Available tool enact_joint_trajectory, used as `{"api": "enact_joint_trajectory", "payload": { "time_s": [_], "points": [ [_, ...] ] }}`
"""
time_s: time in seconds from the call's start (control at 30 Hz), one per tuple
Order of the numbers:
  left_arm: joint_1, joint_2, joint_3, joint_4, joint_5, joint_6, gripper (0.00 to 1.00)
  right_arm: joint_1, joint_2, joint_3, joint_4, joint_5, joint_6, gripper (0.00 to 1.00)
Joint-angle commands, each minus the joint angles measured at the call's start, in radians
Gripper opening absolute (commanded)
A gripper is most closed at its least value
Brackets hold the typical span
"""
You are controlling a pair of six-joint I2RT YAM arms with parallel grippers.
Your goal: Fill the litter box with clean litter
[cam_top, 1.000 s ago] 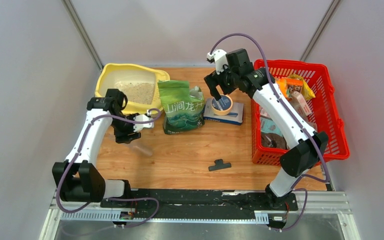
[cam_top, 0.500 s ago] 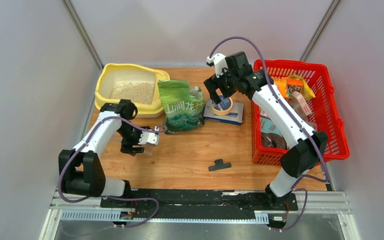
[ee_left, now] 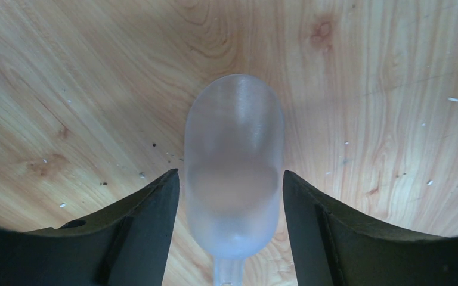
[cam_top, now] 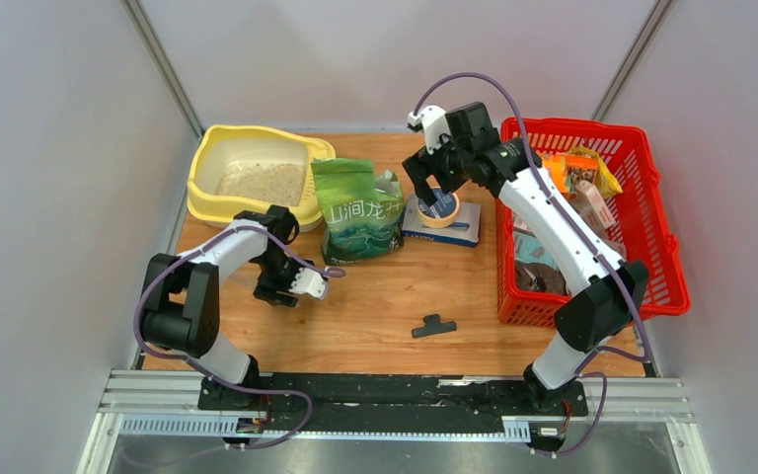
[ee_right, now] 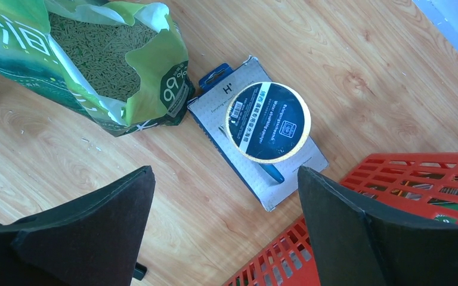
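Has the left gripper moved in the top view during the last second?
Yes. The left gripper has shifted away from the litter box, toward the near side of the table and to the right.

Left arm folded, left gripper (cam_top: pixel 278 288) low over the table's (cam_top: pixel 375 296) left side, jaws spread; right gripper (cam_top: pixel 434 188) hovers mid-table, jaws wide.

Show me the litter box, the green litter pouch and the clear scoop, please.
litter box (cam_top: pixel 257 146): top external view, on its far inner wall.
green litter pouch (cam_top: pixel 357 212): top external view, on its printed front.
clear scoop (ee_left: pixel 234 149): left wrist view, on the middle of its bowl.
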Motion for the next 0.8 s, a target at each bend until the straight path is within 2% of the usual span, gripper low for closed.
{"api": "enact_joint_trajectory", "payload": {
  "time_s": [0.0,0.3,0.53,0.57,0.67,0.77],
  "points": [
    [-0.011,0.02,0.008,0.046,-0.007,0.032,0.72,0.005,-0.045,-0.002,0.03,0.0,-0.023,0.95],
    [-0.055,0.082,0.01,0.002,-0.055,0.01,0.61,0.003,-0.034,0.01,0.028,-0.004,-0.024,0.95],
    [-0.064,0.108,0.036,-0.024,-0.05,-0.045,0.63,0.005,-0.028,0.013,0.028,-0.01,-0.024,0.95],
    [-0.067,0.108,0.037,-0.035,-0.055,-0.047,0.66,0.003,-0.026,0.015,0.028,-0.01,-0.024,0.95],
    [-0.074,0.108,0.036,-0.031,-0.062,-0.054,0.69,0.003,-0.026,0.019,0.028,-0.01,-0.024,0.95],
    [-0.081,0.112,0.036,-0.029,-0.076,-0.059,0.68,0.003,-0.026,0.019,0.028,-0.012,-0.026,0.95]
  ]
}}
